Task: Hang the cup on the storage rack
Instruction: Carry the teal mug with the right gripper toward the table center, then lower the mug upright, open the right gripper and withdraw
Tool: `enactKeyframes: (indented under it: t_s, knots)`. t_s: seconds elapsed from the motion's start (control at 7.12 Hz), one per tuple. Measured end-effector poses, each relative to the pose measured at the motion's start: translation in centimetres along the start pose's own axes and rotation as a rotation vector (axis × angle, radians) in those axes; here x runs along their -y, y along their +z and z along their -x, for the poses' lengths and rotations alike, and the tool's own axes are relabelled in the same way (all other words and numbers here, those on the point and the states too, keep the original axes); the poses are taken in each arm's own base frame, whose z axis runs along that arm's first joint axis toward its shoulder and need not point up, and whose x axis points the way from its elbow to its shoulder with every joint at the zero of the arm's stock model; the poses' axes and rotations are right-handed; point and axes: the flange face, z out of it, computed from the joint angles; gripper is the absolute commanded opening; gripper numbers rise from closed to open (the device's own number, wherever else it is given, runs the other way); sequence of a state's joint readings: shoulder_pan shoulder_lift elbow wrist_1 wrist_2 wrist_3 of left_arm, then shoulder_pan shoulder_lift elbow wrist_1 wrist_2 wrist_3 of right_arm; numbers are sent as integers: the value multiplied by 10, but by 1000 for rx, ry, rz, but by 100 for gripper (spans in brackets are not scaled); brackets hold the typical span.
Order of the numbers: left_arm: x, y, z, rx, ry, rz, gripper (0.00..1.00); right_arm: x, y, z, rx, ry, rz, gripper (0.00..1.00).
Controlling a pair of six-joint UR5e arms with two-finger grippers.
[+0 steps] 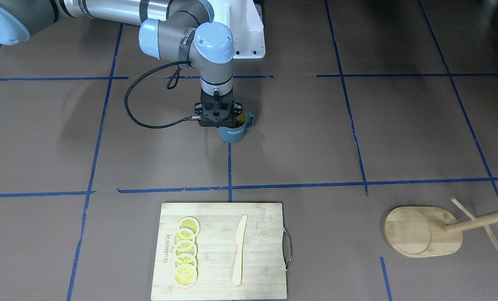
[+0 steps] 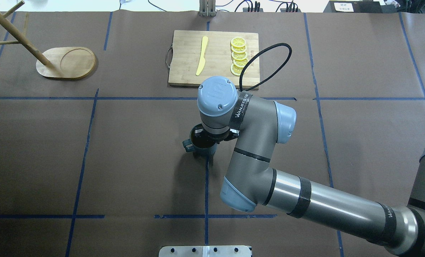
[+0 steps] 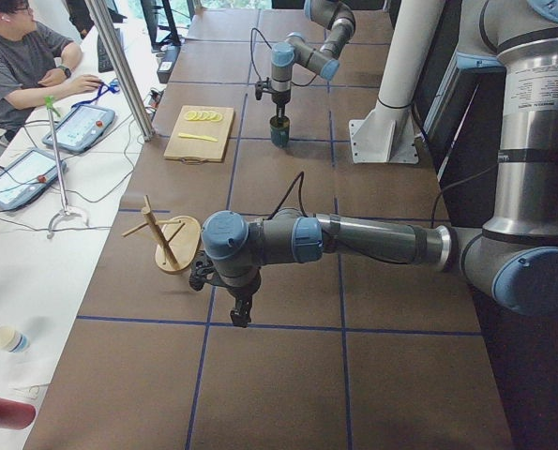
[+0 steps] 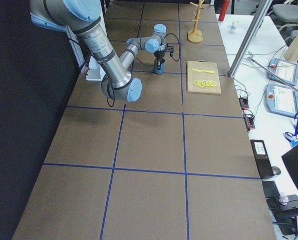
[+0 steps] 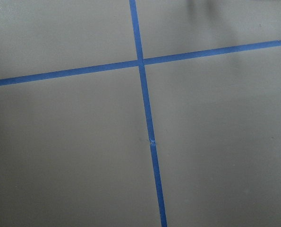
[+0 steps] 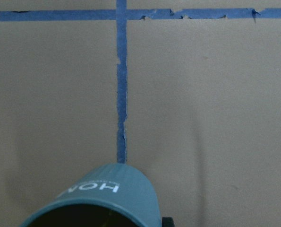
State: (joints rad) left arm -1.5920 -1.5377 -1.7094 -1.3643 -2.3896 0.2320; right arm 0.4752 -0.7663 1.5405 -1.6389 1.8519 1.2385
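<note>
The cup [image 1: 233, 133] is a dark teal mug with white "HOME" lettering and stands upright near the table's middle, its handle toward the robot's left. It also shows in the overhead view [image 2: 201, 148] and at the bottom of the right wrist view [image 6: 107, 194]. My right gripper [image 1: 227, 122] points straight down onto its rim and looks shut on it; the fingertips are hidden. The storage rack [image 1: 420, 232], a wooden mug tree with thin pegs, stands far off on the robot's left [image 2: 66, 62]. My left gripper [image 3: 239, 314] hovers near the rack; I cannot tell whether it is open.
A wooden cutting board [image 1: 261, 251] with a metal handle lies across the table from the robot, bearing several lemon slices [image 1: 186, 253] and a wooden knife [image 1: 239, 251]. Blue tape lines cross the brown table. An operator sits beyond the table's far side [image 3: 21, 66].
</note>
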Motion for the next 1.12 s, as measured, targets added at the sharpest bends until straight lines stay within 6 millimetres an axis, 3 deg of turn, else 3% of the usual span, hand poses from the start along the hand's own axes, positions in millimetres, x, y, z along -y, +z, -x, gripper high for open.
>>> enactKeyframes:
  t_s: [0.28,0.56,0.84,1.12]
  knots:
    - [-6,4,3,0,-4,5,100,-1,0,-2,8,7,-2,100]
    - [-6,4,3,0,-4,6,100,-4,-16,0,49,-2,-13,100]
    - [-7,5,3,-1,-4,6,100,9,-63,-11,67,18,-25,100]
    - [-9,7,5,0,-9,11,100,52,-108,-55,73,29,-20,100]
